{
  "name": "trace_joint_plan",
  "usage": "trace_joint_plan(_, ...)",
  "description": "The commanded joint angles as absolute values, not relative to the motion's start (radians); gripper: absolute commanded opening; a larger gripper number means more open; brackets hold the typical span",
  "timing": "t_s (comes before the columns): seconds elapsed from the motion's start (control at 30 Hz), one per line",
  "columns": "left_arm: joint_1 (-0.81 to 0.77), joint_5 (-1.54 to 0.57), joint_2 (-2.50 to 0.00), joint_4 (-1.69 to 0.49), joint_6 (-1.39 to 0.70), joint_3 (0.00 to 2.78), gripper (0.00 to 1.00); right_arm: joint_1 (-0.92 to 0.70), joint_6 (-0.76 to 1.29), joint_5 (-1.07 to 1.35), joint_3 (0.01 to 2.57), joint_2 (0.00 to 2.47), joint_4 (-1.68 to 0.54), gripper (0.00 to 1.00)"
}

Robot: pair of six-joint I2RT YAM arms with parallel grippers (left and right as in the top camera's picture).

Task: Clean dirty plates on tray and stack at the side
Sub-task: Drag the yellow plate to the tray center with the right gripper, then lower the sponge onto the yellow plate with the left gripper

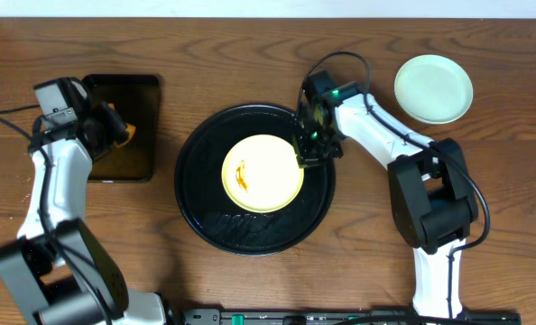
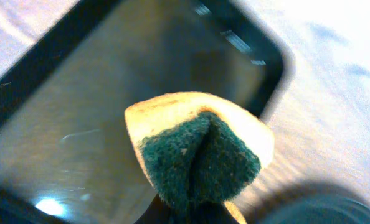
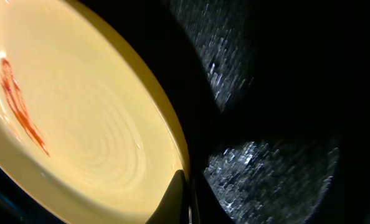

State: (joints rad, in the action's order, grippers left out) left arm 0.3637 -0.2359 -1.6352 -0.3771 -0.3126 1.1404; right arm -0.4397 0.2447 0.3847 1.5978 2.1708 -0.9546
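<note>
Yellow against the black, the one yellow plate on the round tray lies near the tray's middle, with an orange-brown sauce smear on its left half. The right gripper sits at the plate's right rim. In the right wrist view its fingertips meet at that rim, narrowed right down. They seem to pinch the edge, though most of the frame is dark and the contact itself is hard to make out.

The left gripper is clamped on a folded sponge, yellow foam with the green scouring face outward, hanging over the small rectangular tray at the table's left side. From that hand the plate lies well apart to the right, across bare wooden table and the round tray's rim. The right arm is far nearer the plate, but the left carries the cleaning tool.

The smear faces the left arm's side and the right gripper keeps to the opposite edge, so the sponge's path in looks clear of it.

A pale mint plate rests on the table at the far right, outside the tray and with no smear visible on it. No third plate is in view.
</note>
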Motion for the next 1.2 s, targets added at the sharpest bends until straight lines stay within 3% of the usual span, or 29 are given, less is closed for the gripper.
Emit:
trace_joint_plan(0.0,0.310,-0.413,-1.544,-0.385,-0.329,1.137,0.07,-0.421,0.231,0.385,1.613,2.179,-0.899,0.01)
trace_joint_plan(0.1,0.250,-0.463,-1.538,-0.416,-0.419,1.136,0.07,-0.428,0.231,0.384,1.613,2.181,-0.872,0.02)
trace_joint_plan(0.17,0.205,-0.492,-1.541,-0.430,-0.424,1.136,0.08,-0.430,0.231,0.382,1.613,2.181,-0.862,0.10)
trace_joint_plan(0.23,0.144,-0.493,-1.542,-0.443,-0.424,1.136,0.07,-0.430,0.231,0.382,1.613,2.181,-0.857,0.48)
trace_joint_plan(0.27,0.125,-0.487,-1.542,-0.443,-0.424,1.136,0.07,-0.429,0.231,0.382,1.613,2.181,-0.858,0.57)
trace_joint_plan(0.3,0.097,-0.477,-1.542,-0.439,-0.424,1.136,0.07,-0.430,0.231,0.382,1.613,2.181,-0.862,0.74)
trace_joint_plan(0.4,0.036,-0.427,-1.542,-0.432,-0.426,1.136,0.08,-0.430,0.228,0.377,1.623,2.181,-0.892,0.96)
trace_joint_plan(0.43,0.021,-0.414,-1.542,-0.434,-0.433,1.136,0.07,-0.430,0.227,0.368,1.630,2.181,-0.903,0.97)
trace_joint_plan(0.5,-0.006,-0.407,-1.544,-0.443,-0.448,1.136,0.07,-0.427,0.227,0.308,1.660,2.181,-0.940,0.90)
trace_joint_plan(0.57,-0.030,-0.406,-1.549,-0.453,-0.451,1.136,0.07,-0.420,0.227,0.264,1.690,2.181,-0.962,0.74)
trace_joint_plan(0.63,-0.049,-0.398,-1.560,-0.463,-0.451,1.135,0.07,-0.416,0.227,0.263,1.702,2.181,-0.959,0.47)
trace_joint_plan(0.73,-0.069,-0.360,-1.579,-0.474,-0.478,1.132,0.07,-0.418,0.228,0.262,1.702,2.181,-0.957,0.26)
trace_joint_plan(1.03,-0.119,-0.346,-1.661,-0.495,-0.533,1.125,0.07,-0.453,0.231,0.259,1.701,2.223,-0.946,0.29)
trace_joint_plan(1.17,-0.118,-0.325,-1.662,-0.519,-0.533,1.124,0.07,-0.471,0.231,0.297,1.701,2.242,-0.944,0.24)
